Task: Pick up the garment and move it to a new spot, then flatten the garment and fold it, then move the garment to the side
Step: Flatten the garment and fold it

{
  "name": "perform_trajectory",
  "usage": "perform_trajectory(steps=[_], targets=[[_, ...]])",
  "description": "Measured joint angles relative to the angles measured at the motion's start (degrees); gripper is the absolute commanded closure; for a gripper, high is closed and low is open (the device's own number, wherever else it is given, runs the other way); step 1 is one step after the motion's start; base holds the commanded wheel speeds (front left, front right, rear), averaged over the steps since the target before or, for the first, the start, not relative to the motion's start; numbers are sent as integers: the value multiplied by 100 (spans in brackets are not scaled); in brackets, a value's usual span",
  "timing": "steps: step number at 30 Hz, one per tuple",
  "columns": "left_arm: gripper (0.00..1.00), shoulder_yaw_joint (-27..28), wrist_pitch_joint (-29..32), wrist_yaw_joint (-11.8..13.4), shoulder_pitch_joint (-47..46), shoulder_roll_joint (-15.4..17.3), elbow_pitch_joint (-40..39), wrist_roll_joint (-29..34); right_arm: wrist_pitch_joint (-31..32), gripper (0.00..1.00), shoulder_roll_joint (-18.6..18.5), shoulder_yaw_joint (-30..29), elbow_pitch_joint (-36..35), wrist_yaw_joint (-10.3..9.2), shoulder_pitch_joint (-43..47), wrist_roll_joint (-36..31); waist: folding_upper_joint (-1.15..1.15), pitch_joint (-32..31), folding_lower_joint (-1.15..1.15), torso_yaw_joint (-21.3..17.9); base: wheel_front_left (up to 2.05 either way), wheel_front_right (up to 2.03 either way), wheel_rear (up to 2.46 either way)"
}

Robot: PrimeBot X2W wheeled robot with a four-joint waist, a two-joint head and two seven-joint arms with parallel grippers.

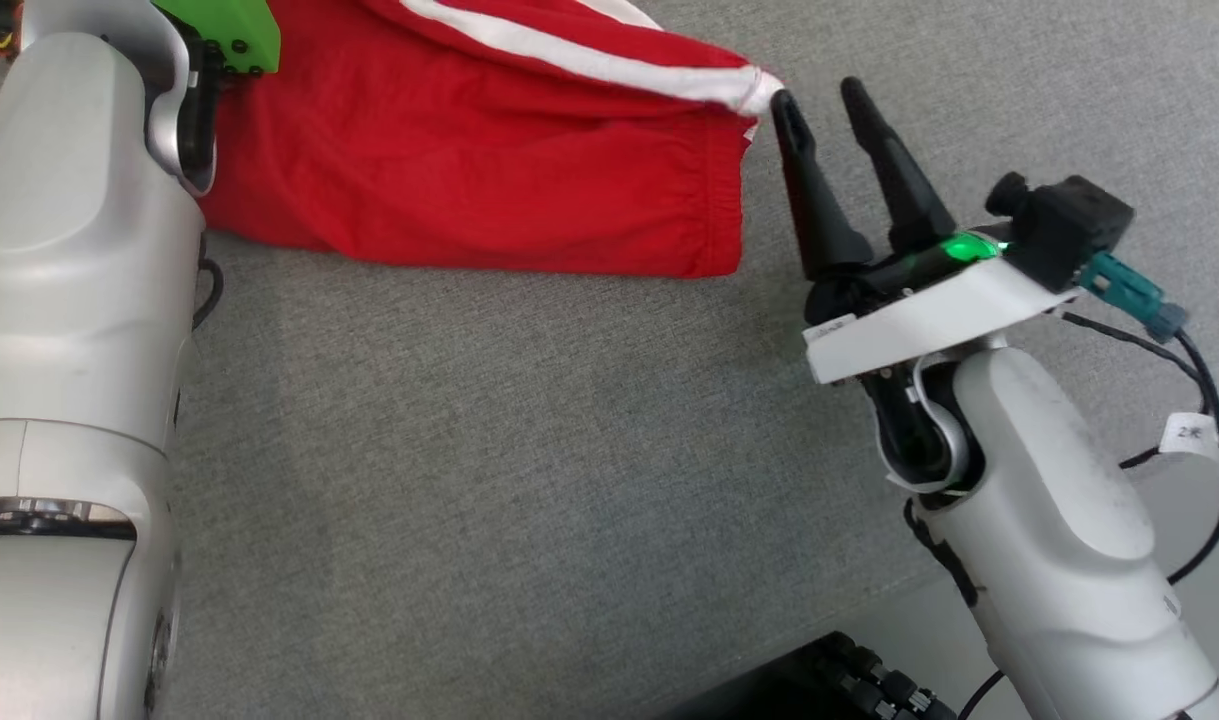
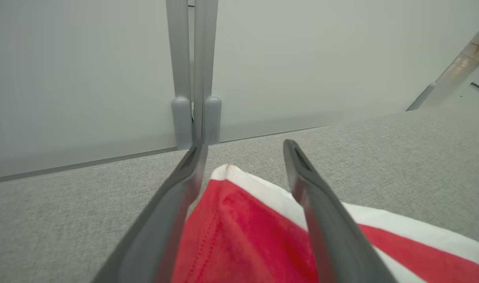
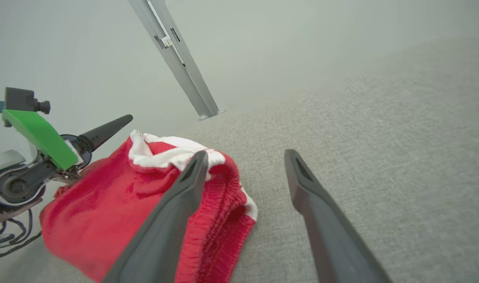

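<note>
Grey fabric counter (image 1: 489, 450) carries the red shorts (image 1: 469, 150) at 12 o'clock in the head view. Wide open, the left tool (image 2: 244, 146) straddles their white-edged corner, gripping nothing. At 2 o'clock the right tool (image 1: 817, 92) stands open and empty, 1 fingertip beside the waistband.

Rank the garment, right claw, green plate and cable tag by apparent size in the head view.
1. Garment, though the frame crops it.
2. Right claw.
3. Green plate, also cropped.
4. Cable tag.
</note>
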Motion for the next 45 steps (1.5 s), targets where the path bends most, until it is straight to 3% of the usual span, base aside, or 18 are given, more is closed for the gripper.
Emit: perform_trajectory(steps=[7,15,22,30,45], targets=[[0,-73,-485,159,540,0,-490,165,-21,0,-49,-851,-1218,0,865,-1366,0,-127,0,256,0,0,0],[0,447,-501,783,2769,79,-3211,336,-21,0,-193,-1324,-1624,0,1622,-1909,0,-529,0,680,0,0,0],[0,737,-501,1210,4616,75,-4827,506,-10,0,-276,-1550,-1617,0,2058,-2072,0,-988,0,1056,0,0,0],[0,642,-485,1272,5696,52,-5359,561,223,0,-256,-1697,-1623,0,2395,-2107,0,-1481,0,1395,0,0,0],[0,534,-361,1236,5832,125,-5534,546,366,0,-260,-1763,-1680,0,2473,-2083,0,-1663,0,1609,0,0,0]])
